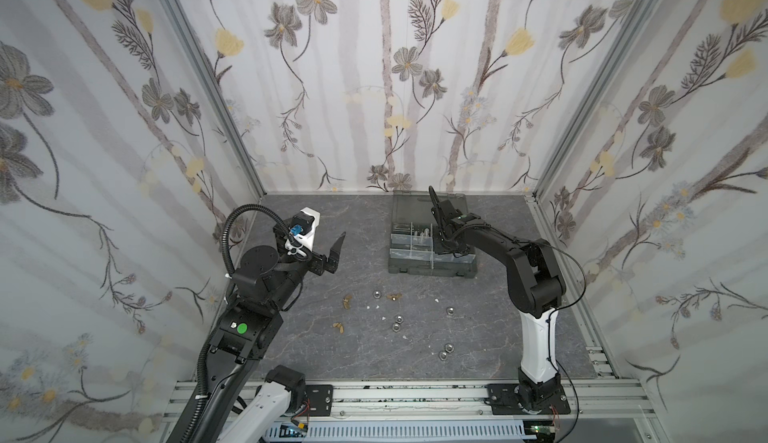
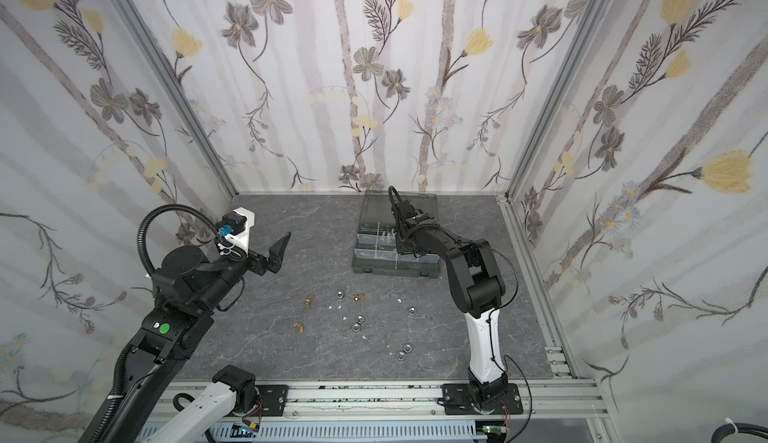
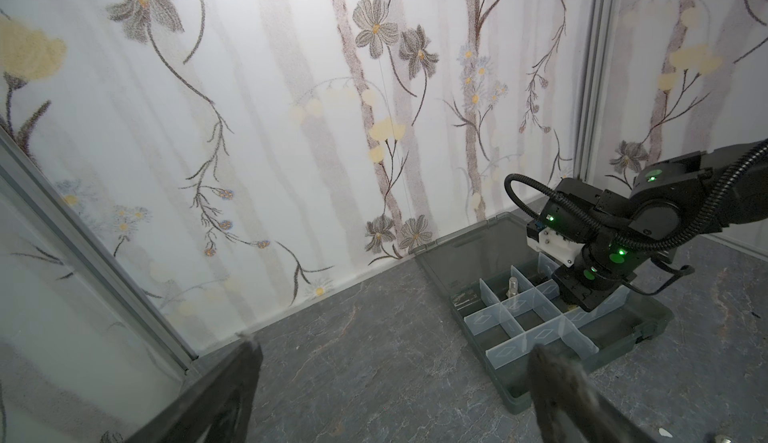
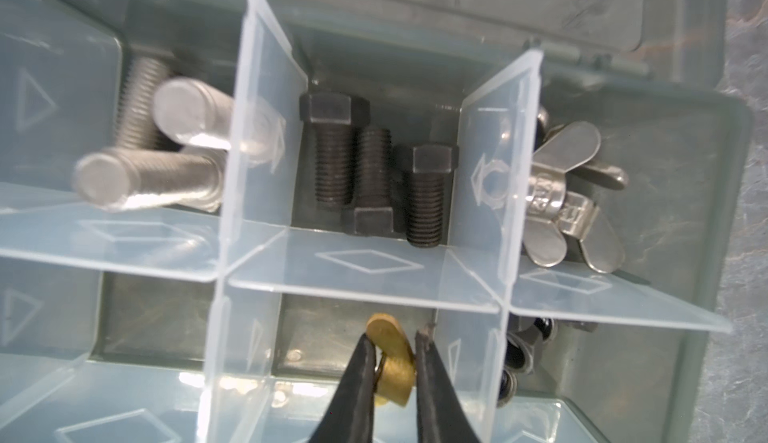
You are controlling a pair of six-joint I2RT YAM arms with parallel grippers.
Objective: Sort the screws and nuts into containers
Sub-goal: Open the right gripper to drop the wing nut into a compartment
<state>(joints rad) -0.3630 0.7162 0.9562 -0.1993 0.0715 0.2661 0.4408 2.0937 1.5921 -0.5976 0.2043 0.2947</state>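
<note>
My right gripper (image 4: 395,334) hangs inside the case (image 1: 432,270), which sits at 12 o'clock on the table (image 1: 332,357). Its fingers stand narrow, with a brass wing nut (image 4: 395,362) pinched between them above a compartment that looks otherwise bare. My left gripper (image 3: 395,349) waits at 9 o'clock, well apart from the case, with its fingers wide and nothing between them.

I see three risks:
- One ear of the nut pokes up close to the divider (image 4: 365,283) shared with the black screws (image 4: 365,175). A tilt on release could hook the ear there.
- A drop from this height could bounce the nut across into the black nuts (image 4: 523,353) in the next compartment.
- The nut may cling to one finger and ride back out as I lift.

Silver screws (image 4: 158,150) and silver wing nuts (image 4: 569,195) fill the compartments on either side of the black screws. Loose nuts (image 1: 398,319) lie from the table's centre towards 5 o'clock, waiting to be sorted.

Some things are hard to make out:
- In both top views the wrist hides my right fingers, so I cannot tell from there which compartment they are over.
- The nut's lower half is blurred.
- The black nuts are half hidden behind their divider, so I cannot count them.
- The silver screws are smeared.
</note>
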